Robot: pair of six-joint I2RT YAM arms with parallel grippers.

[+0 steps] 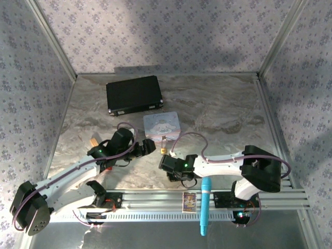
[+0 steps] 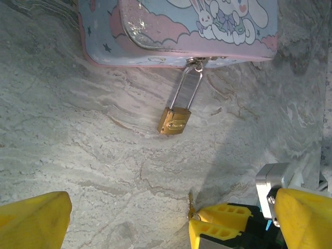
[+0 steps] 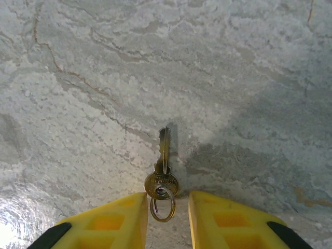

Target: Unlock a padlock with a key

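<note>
My right tool (image 3: 167, 199) stands narrow over the key (image 3: 163, 171), which lies flat on the counter (image 3: 233, 78). One finger sits either side of its head, not clamped on it as far as I can tell. My left tool (image 2: 171, 207) is wide and holds nothing, near the padlock (image 2: 174, 120) hooked to the clasp of the cartoon tin (image 2: 155, 31). The risk as I judge it: the thin key skids or tips, or its ring (image 3: 163, 206) jams under a pad, leaving the blade crooked for the keyhole.

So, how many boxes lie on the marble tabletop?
2: a black rectangular case at the far side, and a pastel cartoon tin mid-table. Smaller ones may be hidden.
</note>
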